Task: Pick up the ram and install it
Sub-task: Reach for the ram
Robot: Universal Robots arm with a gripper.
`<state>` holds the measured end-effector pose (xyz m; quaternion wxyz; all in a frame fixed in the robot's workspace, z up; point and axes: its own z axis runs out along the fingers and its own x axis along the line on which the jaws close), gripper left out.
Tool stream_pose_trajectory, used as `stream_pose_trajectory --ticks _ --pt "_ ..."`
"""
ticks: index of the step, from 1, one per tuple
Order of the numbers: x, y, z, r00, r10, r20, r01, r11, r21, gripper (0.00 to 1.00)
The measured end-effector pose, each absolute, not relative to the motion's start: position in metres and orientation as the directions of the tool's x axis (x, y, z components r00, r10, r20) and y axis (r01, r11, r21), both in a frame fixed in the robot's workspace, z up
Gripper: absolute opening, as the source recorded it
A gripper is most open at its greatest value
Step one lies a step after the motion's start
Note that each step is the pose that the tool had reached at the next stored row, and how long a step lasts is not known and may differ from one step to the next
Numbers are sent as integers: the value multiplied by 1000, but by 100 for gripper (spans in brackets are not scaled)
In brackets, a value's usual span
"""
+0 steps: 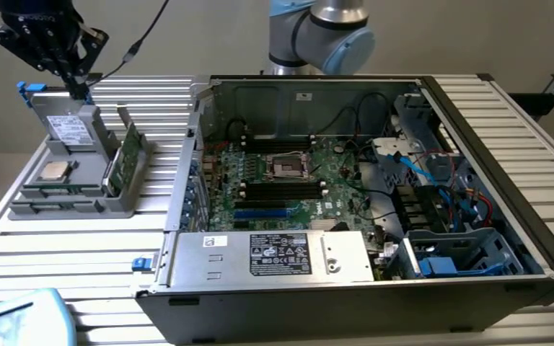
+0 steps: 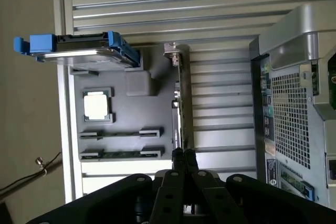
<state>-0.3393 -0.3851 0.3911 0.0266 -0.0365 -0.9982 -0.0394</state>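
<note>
- The gripper (image 1: 81, 92) is a black, angular linkage ending in two slim fingers. Its jaws are pressed together with nothing between them, and it hangs over the far end of the grey tray (image 2: 142, 111), close to the upright drive caddy (image 1: 68, 128)
- The ram (image 2: 121, 154) stands on its long edge in the tray as a long, thin, dark-green strip with a small grey clip at each end. It is in the one of two parallel holders that is farther from the processor chip (image 2: 97, 104), and the gripper is not touching it
- The tray is matte grey moulded plastic with shallow pockets, and the processor chip is a dull silver square in one of them
- An expansion card (image 1: 128, 155) stands on edge along the tray's side nearest the case; it is a green board with a bright metal bracket at one end
- The table (image 1: 66, 252) is made of pale ribbed aluminium slats
- The computer case (image 1: 354, 310) lies open, with a black shell and bare sheet metal inside. It holds a green motherboard (image 1: 287, 198) with long black slots (image 1: 282, 189) and a silver power supply box (image 1: 272, 256) bearing a printed label
- The ram's chips are too small to make out (only its colour and outline read), and I cannot tell whether the neighbouring holder is filled
- The arm's grey and blue joint (image 1: 320, 32) is cut off by the frame edge, as is a pale blue object (image 1: 12, 317) at the near corner
</note>
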Motion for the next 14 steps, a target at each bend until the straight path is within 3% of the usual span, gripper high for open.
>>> stream_pose_trajectory --ticks 14 --pt "-386 -385 388 -988 65 142 75 995 68 11"
